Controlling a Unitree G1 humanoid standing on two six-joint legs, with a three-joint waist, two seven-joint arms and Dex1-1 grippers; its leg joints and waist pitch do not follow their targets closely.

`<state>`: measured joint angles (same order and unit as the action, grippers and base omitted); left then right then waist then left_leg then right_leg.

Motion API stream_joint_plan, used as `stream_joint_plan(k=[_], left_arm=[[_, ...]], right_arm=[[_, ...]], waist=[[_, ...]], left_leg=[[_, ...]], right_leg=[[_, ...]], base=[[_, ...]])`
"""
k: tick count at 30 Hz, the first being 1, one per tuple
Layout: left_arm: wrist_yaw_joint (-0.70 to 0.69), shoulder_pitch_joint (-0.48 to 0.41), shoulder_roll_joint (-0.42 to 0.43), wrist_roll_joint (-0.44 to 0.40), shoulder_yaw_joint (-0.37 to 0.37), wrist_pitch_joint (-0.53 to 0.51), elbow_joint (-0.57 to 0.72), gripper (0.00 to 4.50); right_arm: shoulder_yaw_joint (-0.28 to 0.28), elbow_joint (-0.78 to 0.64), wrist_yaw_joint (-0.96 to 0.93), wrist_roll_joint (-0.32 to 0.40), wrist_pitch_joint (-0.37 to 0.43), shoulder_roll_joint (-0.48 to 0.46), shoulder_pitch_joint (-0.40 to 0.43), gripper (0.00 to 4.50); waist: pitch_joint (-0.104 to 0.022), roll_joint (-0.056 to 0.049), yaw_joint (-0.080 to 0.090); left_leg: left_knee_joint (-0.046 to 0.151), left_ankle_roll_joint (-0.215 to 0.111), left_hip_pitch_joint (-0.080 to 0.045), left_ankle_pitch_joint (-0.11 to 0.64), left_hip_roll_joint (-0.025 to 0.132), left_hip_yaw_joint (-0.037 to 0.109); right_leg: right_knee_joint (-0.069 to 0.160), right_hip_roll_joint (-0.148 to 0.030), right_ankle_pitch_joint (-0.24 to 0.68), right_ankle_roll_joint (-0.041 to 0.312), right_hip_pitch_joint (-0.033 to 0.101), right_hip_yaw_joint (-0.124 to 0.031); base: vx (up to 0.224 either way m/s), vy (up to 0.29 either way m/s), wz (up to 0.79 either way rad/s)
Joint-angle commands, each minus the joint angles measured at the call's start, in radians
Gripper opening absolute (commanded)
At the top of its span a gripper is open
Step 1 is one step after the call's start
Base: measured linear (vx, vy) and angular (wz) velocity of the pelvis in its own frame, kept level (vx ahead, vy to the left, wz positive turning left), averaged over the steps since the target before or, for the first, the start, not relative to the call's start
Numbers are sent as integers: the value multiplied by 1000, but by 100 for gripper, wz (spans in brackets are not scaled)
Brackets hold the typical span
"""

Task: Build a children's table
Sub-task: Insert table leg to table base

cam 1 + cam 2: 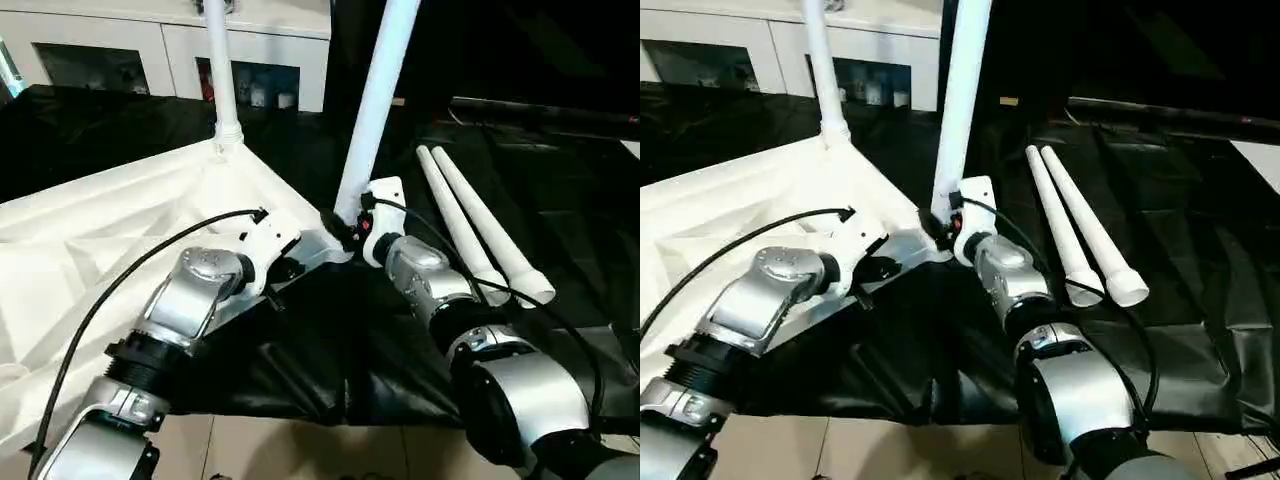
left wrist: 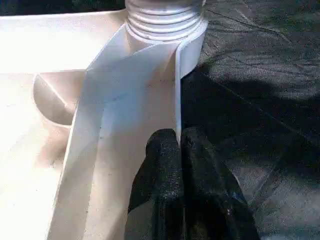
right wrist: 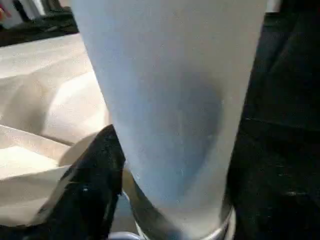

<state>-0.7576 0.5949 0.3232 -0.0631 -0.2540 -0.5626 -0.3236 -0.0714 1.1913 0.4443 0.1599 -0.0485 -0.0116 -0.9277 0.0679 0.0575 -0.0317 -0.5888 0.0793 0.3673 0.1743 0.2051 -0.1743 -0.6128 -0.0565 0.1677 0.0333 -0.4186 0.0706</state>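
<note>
The white tabletop [image 1: 100,250] lies upside down on black cloth, ribbed underside up. One white leg [image 1: 222,80] stands upright in its far corner socket. A second leg [image 1: 375,110] rises, slightly tilted, from the near corner, and my right gripper [image 1: 345,228] sits around its base; the right wrist view shows this leg [image 3: 170,100] up close. Two more legs [image 1: 470,230] lie side by side on the cloth to the right. My left gripper [image 2: 180,165] is shut on the tabletop's thin rim [image 2: 176,90], just short of the threaded corner collar [image 2: 165,20].
A white cabinet with glass doors [image 1: 160,50] stands behind the work surface. Black cloth [image 1: 560,180] covers the surface and hangs over its front edge, with pale floor [image 1: 300,440] below. Black cables run along both forearms.
</note>
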Motion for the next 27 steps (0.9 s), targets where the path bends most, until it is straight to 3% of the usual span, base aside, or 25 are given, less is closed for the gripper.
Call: stream_joint_plan(k=[1, 2, 4, 6, 12, 14, 16, 17, 18, 19, 21, 23, 24, 25, 27], left_arm=[[-32, 47, -6, 29, -10, 74, 36, 0], [-51, 46, -3, 33, -12, 99, 24, 0], [-75, 43, 3, 39, -15, 121, 18, 0], [-104, 37, 11, 48, -16, 136, 15, 0], [-194, 12, 33, 81, -15, 223, 10, 0], [-247, -7, 49, 94, -26, 244, 33, 0], [-264, -13, 58, 95, -33, 245, 45, 0], [-274, -14, 64, 95, -37, 247, 48, 0], [-286, -17, 69, 96, -41, 252, 51, 0], [-309, -22, 77, 99, -48, 262, 54, 0], [-324, -27, 83, 101, -53, 270, 57, 0], [-365, -43, 96, 110, -65, 287, 75, 0], [-369, -44, 96, 111, -65, 290, 75, 0], [-382, -46, 98, 112, -66, 298, 72, 0], [-410, -50, 112, 103, -81, 329, 59, 0]], right_arm=[[1, 23, 43, 6, 22, -6, -10, 336], [-2, 19, 65, 9, 20, 3, -15, 348], [7, -3, 101, 7, 18, 19, -12, 373], [25, -33, 151, -1, 16, 40, -2, 383], [110, -148, 415, -43, 11, 130, 80, 383], [146, -210, 527, -50, 23, 178, 126, 383], [160, -250, 577, -42, 40, 198, 148, 383], [168, -272, 607, -37, 51, 209, 160, 383], [177, -295, 637, -34, 60, 220, 172, 383], [191, -330, 675, -32, 70, 239, 194, 383], [198, -351, 694, -31, 78, 250, 208, 383], [226, -440, 770, -19, 125, 297, 263, 383], [229, -450, 779, -18, 130, 302, 268, 383], [237, -475, 802, -20, 142, 316, 283, 383], [260, -517, 835, -40, 156, 349, 312, 383]], waist=[[-80, -37, -7], [-80, -40, -7], [-82, -33, -7], [-83, -34, -9], [-79, -28, -27], [-77, -21, -35], [-77, -25, -38], [-76, -33, -42], [-76, -30, -42], [-75, -39, -45], [-74, -33, -46], [-74, -41, -52], [-77, -36, -54], [-76, -41, -56], [-77, -41, -56]], left_leg=[[64, -1, -12, 203, 28, 6], [63, -1, -13, 201, 28, 6], [61, -14, -10, 176, 26, 3], [59, -26, -9, 157, 26, 2], [57, -59, -9, 134, 29, 0], [57, -61, -11, 145, 30, -1], [58, -58, -10, 146, 31, 0], [59, -53, -12, 155, 33, 1], [59, -52, -12, 161, 32, 0], [59, -45, -11, 170, 31, 2], [58, -40, -12, 186, 31, 0], [59, -32, -13, 191, 29, 3], [58, -36, -13, 186, 32, 3], [58, -37, -12, 184, 30, 2], [57, -35, -12, 189, 28, 2]], right_leg=[[58, -78, 112, 251, 65, -52], [59, -76, 102, 254, 64, -52], [54, -76, 58, 268, 69, -53], [50, -77, 40, 274, 71, -53], [51, -79, 49, 270, 71, -53], [55, -80, 88, 261, 71, -53], [55, -80, 105, 258, 71, -53], [56, -80, 116, 255, 68, -52], [58, -77, 121, 252, 68, -52], [58, -77, 128, 250, 69, -51], [61, -77, 146, 244, 67, -52], [65, -77, 165, 231, 70, -52], [62, -76, 154, 230, 71, -51], [64, -73, 148, 230, 69, -51], [63, -73, 153, 233, 70, -50]], base=[[0, 0, 0], [0, 0, 0], [0, 0, 0], [0, 0, 0], [0, 0, 0], [0, 0, 0], [0, 0, 0], [0, 0, 0], [0, 0, 0], [0, 0, 0], [0, 0, 0], [0, 0, 0], [0, 0, 0], [0, 0, 0], [0, 0, 0]])
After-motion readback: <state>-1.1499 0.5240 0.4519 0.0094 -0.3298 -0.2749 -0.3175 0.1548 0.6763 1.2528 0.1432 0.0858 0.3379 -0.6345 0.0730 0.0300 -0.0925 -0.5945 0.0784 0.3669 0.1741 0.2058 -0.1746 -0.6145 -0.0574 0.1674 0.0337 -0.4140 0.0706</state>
